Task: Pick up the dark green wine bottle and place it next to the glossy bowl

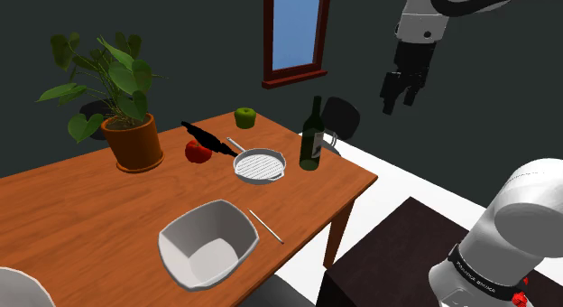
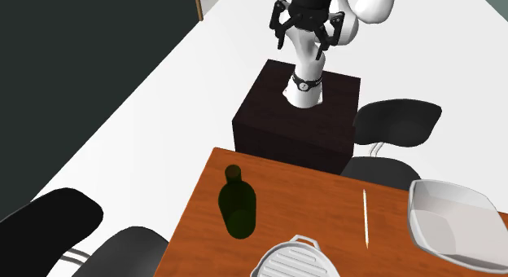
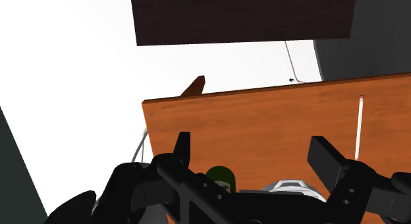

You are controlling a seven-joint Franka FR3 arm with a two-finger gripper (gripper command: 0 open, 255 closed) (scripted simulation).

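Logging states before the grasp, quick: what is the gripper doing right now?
All-black two-finger gripper: open, holding nothing; the dark green wine bottle stands apart from it on the brown wooden table.

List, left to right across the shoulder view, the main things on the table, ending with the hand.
plant → red apple → pan → bottle → hand

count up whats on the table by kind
apples: 2, red apple and green apple
wine bottle: 1
bowl: 1
grill pan: 1
potted plant: 1
thin rod: 1
black object: 1
total: 8, not counting a cut-off white thing at the shoulder view's lower left
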